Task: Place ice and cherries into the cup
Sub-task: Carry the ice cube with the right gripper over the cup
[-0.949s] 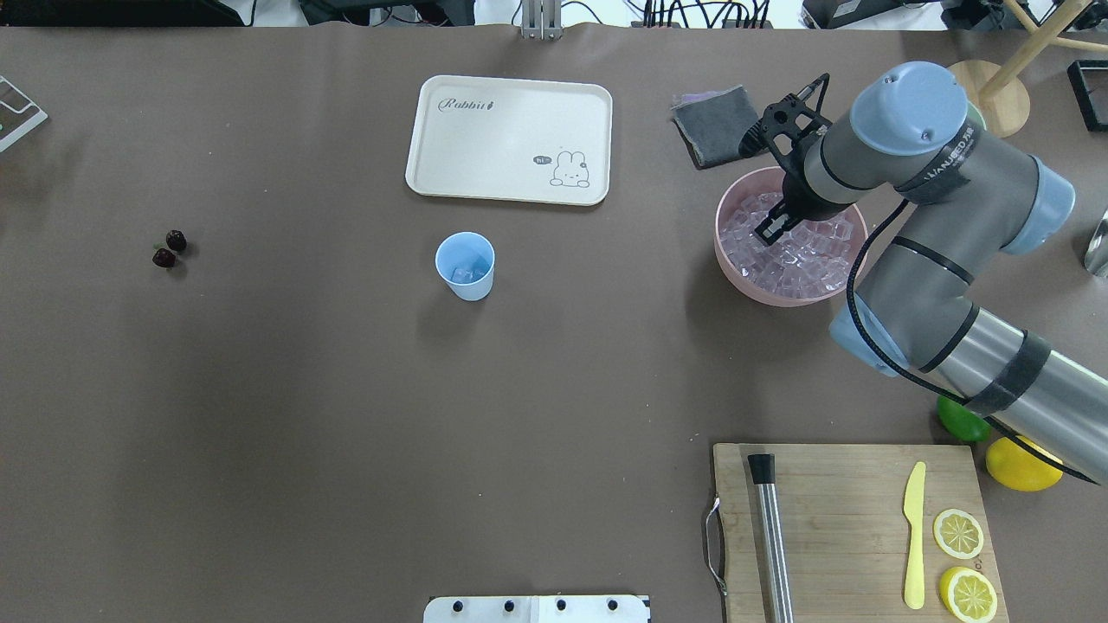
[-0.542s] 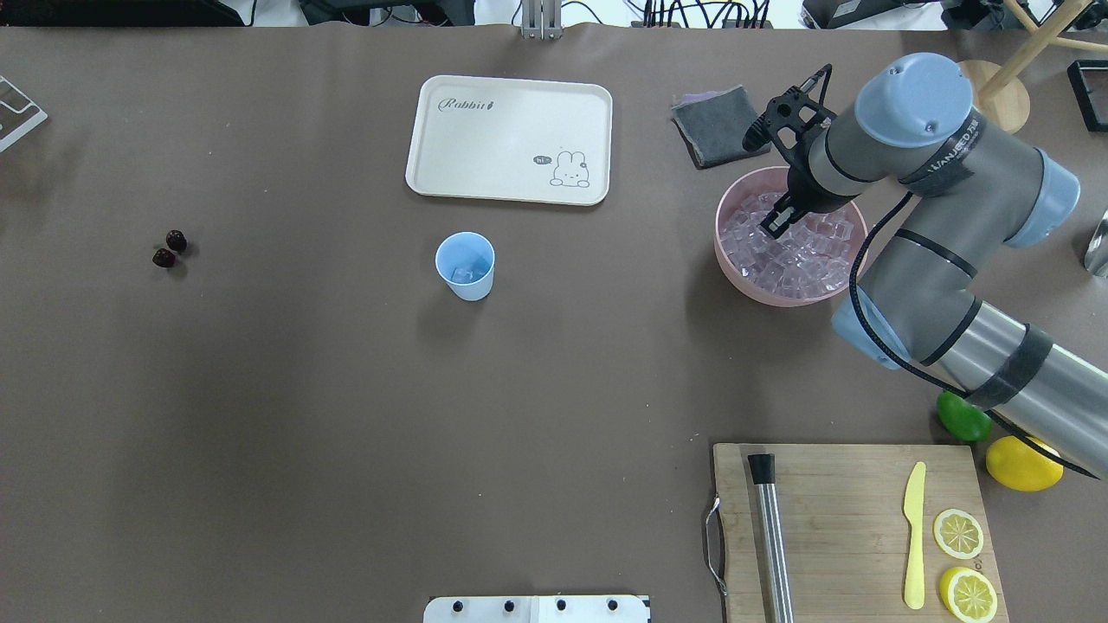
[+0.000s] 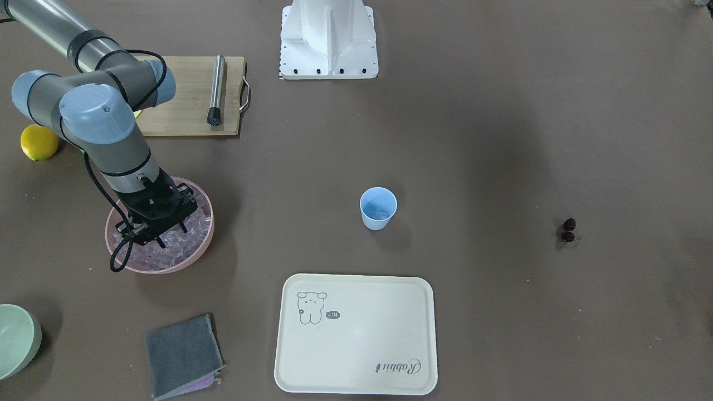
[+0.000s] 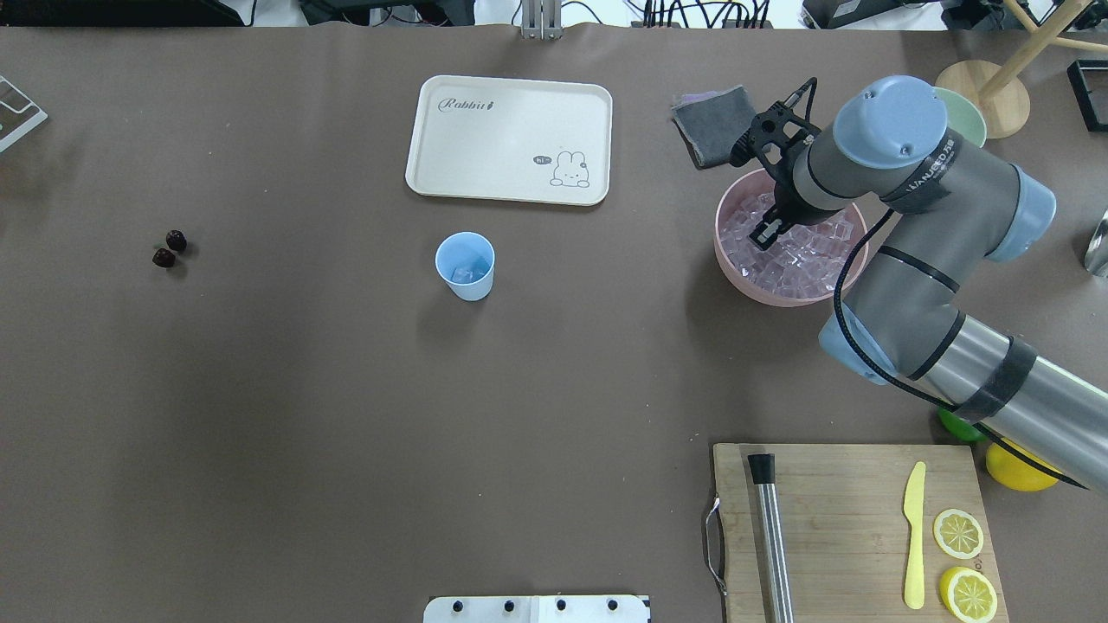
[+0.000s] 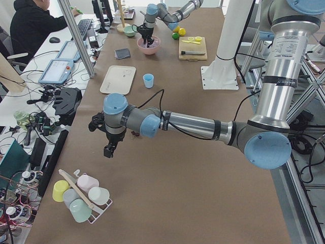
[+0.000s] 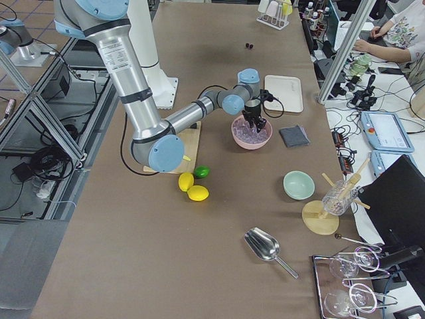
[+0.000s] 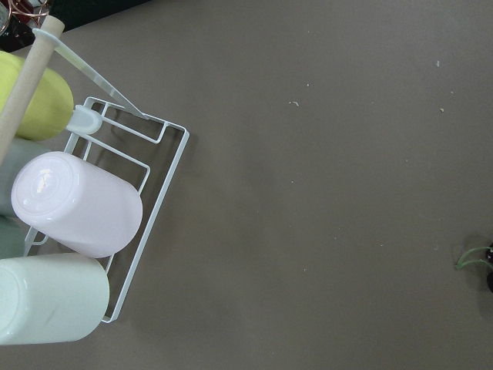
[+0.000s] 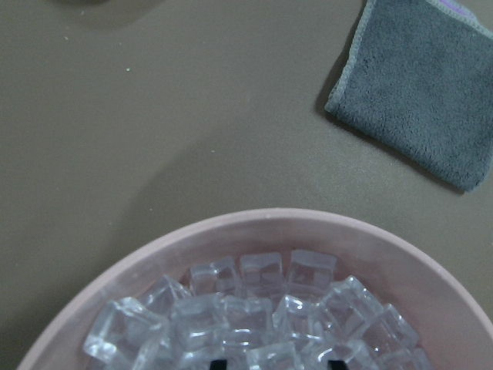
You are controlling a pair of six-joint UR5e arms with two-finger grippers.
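Some ice (image 4: 468,274) already lies in the cup (image 4: 472,290) at mid-surface (image 4: 346,389), my right end effector (image 4: 767,234) hangs spread open among the pink bowl (image 4: 773,297)'s cubes, the cherries (image 4: 170,249) wait untouched far left, and I cannot tell the state of my left end effector (image 5: 108,150).

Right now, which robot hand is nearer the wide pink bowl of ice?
Right. The right gripper is over ice in the wide pink bowl; the left gripper is far off by a cup rack.

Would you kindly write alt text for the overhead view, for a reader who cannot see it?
The right end effector reaches down into a pink bowl of ice on the right. A blue cup stands in the middle near a cream tray, and two cherries lie far to the left.
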